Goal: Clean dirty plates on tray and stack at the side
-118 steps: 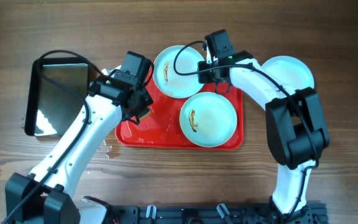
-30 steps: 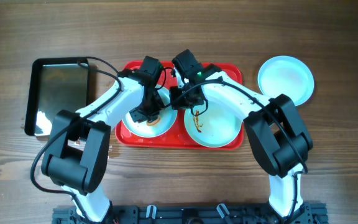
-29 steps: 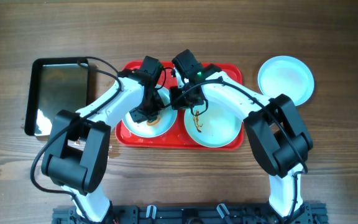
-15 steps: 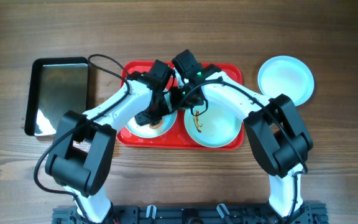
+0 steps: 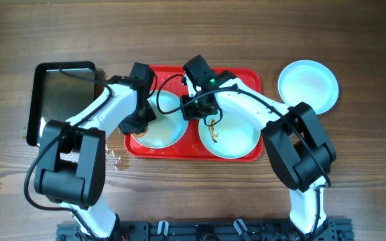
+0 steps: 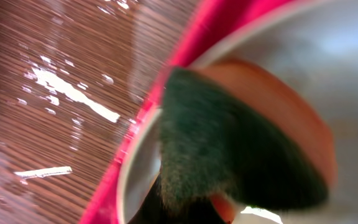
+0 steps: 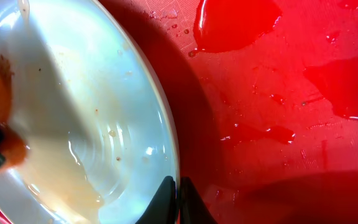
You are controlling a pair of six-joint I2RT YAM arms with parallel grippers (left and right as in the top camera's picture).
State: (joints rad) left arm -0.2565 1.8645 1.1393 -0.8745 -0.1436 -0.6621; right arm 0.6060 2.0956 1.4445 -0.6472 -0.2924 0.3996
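Observation:
The red tray holds two pale plates. The left plate is wet; my right gripper is shut on its right rim, which also shows in the right wrist view with the plate beside wet tray. My left gripper is shut on a sponge, orange with a dark green scrub face, pressed on the plate's left rim. The right plate has a brown smear. A third plate lies on the table to the right of the tray.
A black shiny pan lies left of the tray. Water drops lie on the wooden table by the tray's front left corner and show in the left wrist view. Both arms cross over the tray's back half.
My left gripper has slid the sponge leftward across the left plate to its left rim. The plate's centre now shows. My right gripper has stayed on the plate's rim.

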